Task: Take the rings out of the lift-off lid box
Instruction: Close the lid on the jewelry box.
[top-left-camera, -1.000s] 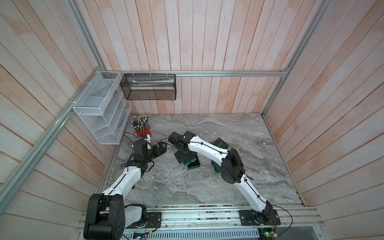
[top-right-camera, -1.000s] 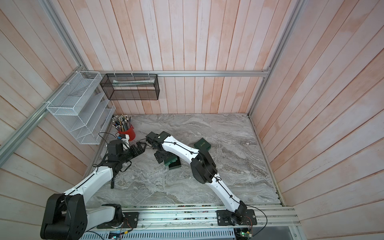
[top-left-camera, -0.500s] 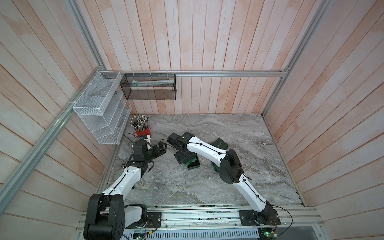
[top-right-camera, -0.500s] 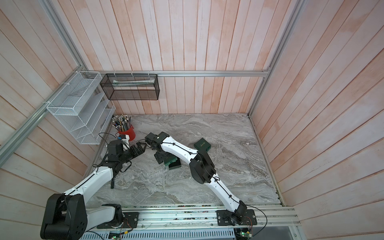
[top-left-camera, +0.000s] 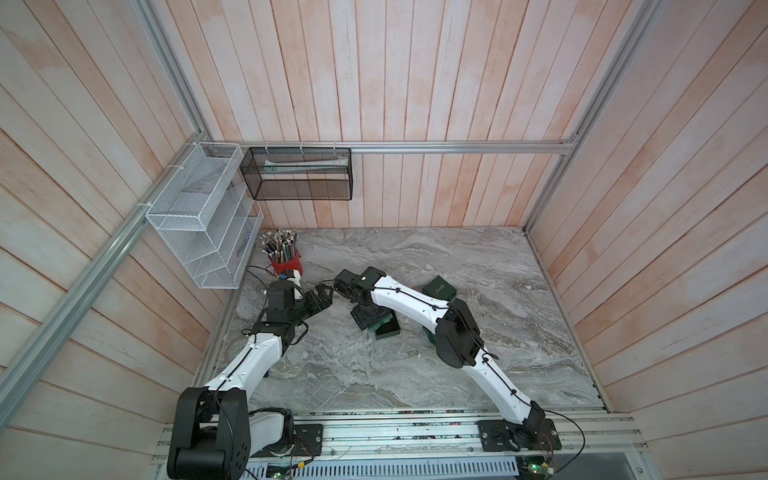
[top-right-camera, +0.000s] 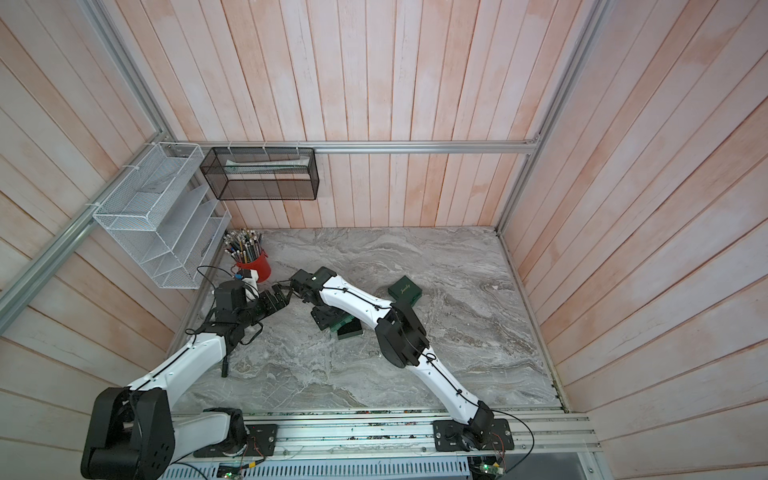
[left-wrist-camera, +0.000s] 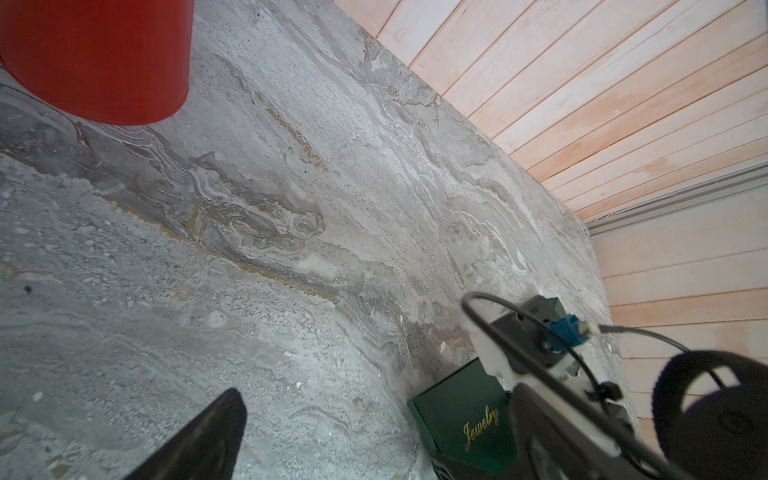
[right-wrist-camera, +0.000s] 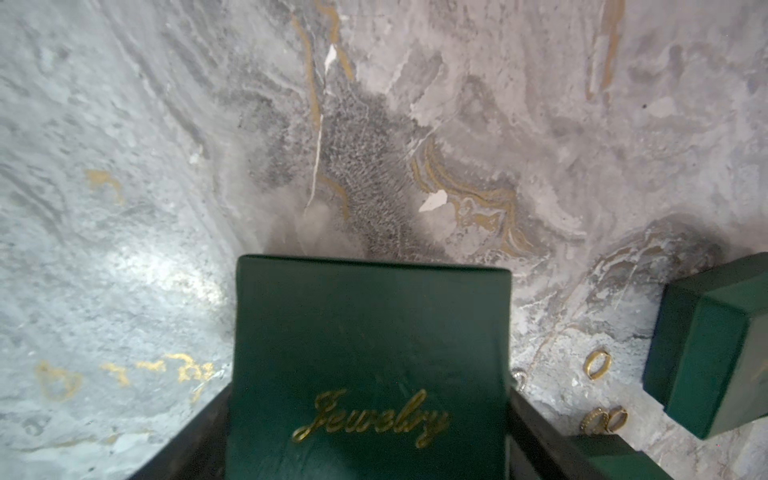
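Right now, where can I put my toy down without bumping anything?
Widest bare table: between the right arm and the right wall. Also free: the strip along the back wall, and the near patch between both arms. Crowded: the middle, with green boxes, loose rings and right gripper; and the corner by the red pencil cup and left gripper.

The lid (right-wrist-camera: 370, 324) ran off the wrist view's edge and half hid one of the rings (right-wrist-camera: 520, 379). Only finger bits of the right hand (right-wrist-camera: 370, 395) showed, so its grip was unclear. In both top views the rings were too small to see.
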